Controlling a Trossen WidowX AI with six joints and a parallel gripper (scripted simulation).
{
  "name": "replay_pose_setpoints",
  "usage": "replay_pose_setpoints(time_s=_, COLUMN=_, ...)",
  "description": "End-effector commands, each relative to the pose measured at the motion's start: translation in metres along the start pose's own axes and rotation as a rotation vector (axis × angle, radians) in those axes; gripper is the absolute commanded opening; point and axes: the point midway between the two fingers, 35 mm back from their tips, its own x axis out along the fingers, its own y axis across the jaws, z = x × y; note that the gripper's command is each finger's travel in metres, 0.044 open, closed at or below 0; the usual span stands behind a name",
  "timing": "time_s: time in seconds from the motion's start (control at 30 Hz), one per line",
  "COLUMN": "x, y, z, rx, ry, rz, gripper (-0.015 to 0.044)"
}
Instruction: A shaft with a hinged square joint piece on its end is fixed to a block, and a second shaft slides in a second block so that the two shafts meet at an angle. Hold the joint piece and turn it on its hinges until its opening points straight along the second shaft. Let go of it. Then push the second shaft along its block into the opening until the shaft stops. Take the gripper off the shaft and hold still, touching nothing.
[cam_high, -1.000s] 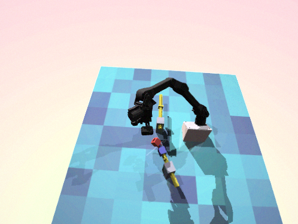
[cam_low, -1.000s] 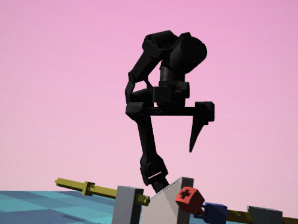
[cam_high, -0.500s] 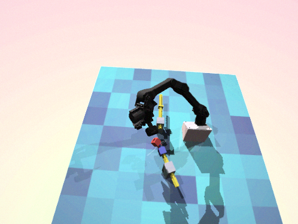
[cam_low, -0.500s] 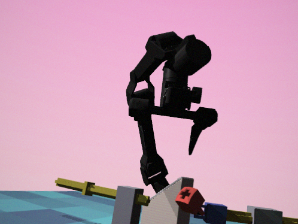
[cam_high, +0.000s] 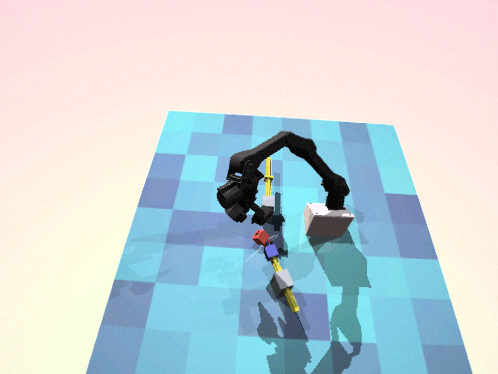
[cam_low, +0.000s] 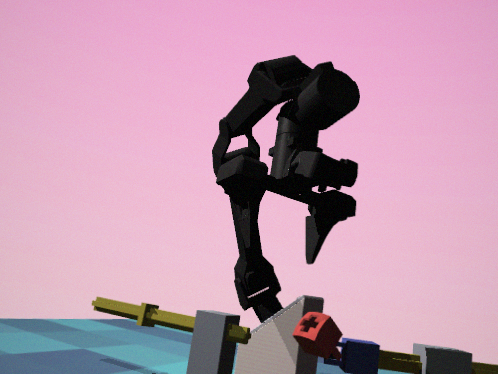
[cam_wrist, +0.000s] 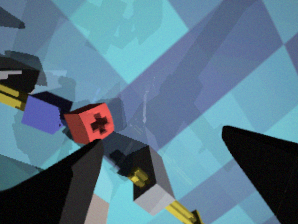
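Observation:
The red joint piece (cam_high: 260, 237) (cam_low: 317, 334) (cam_wrist: 79, 126) is tilted on its hinges beside the blue piece (cam_high: 271, 250) (cam_low: 361, 356) (cam_wrist: 42, 115). Its cross-shaped opening faces partly upward, off the line of the second shaft. The first yellow shaft (cam_high: 291, 300) (cam_low: 399, 361) (cam_wrist: 11, 97) runs through its grey block (cam_high: 283, 280) (cam_low: 450, 361). The second yellow shaft (cam_high: 268, 186) (cam_low: 170, 319) (cam_wrist: 182, 212) lies in its block (cam_high: 268, 201) (cam_low: 212, 340) (cam_wrist: 155, 200), its end apart from the opening. My gripper (cam_low: 278, 255) (cam_wrist: 163, 138) is open and empty, high above both.
The pale arm base (cam_high: 327, 222) (cam_low: 272, 350) stands beside the two shafts. A yellow collar (cam_high: 268, 177) (cam_low: 147, 315) sits on the second shaft behind its block. The arm arches over from the base. Shadows fall on the blue checked table (cam_high: 400, 320).

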Motion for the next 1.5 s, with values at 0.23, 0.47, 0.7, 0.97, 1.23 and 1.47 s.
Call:
replay_pose_setpoints(time_s=0.23, x=0.0044, y=0.0015, z=0.0001, rx=-0.338, ry=0.019, rz=-0.030, gripper=0.0440)
replay_pose_setpoints(time_s=0.47, x=0.0058, y=0.0022, z=0.0004, rx=-0.554, ry=0.032, rz=-0.045, gripper=0.0440)
replay_pose_setpoints(time_s=0.7, x=0.0070, y=0.0028, z=0.0007, rx=-0.770, ry=0.048, rz=-0.058, gripper=0.0440)
replay_pose_setpoints(time_s=0.97, x=0.0085, y=0.0035, z=0.0011, rx=-1.017, ry=0.071, rz=-0.070, gripper=0.0440)
replay_pose_setpoints(time_s=1.23, x=0.0098, y=0.0042, z=0.0014, rx=-1.263, ry=0.098, rz=-0.078, gripper=0.0440)
replay_pose_setpoints(time_s=1.47, x=0.0110, y=0.0049, z=0.0017, rx=-1.479, ry=0.125, rz=-0.081, gripper=0.0440)
